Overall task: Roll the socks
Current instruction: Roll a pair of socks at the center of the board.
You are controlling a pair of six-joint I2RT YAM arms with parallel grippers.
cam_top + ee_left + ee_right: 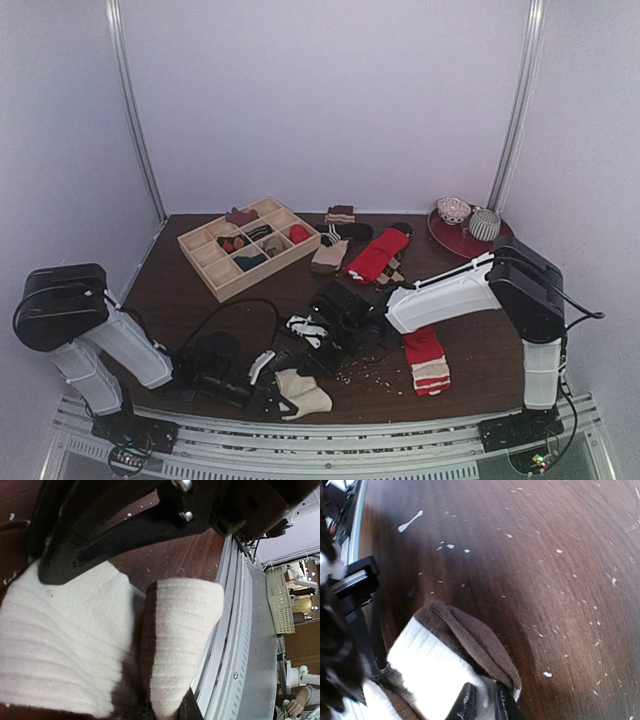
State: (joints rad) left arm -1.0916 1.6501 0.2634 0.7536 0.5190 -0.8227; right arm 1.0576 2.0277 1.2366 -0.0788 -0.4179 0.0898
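– Near the front edge of the table (200,310), the cream sock (305,395) lies folded over on itself, with its brown band showing. Both my arms are down on it.

– Are you holding it?

– My right claw (484,706) is clenched on the banded end, with a sliver of fabric between its tips. I judge that this pins one end so the roll has something to turn against. My left claw (272,388) straddles the fold, but I cannot tell whether it is pinching or only resting there.

– And the other one?

– The red sock (427,362) with the white-striped end lies flat on the right side of the table, well apart from the cream one. Neither claw is on it. I take it that it waits its turn.
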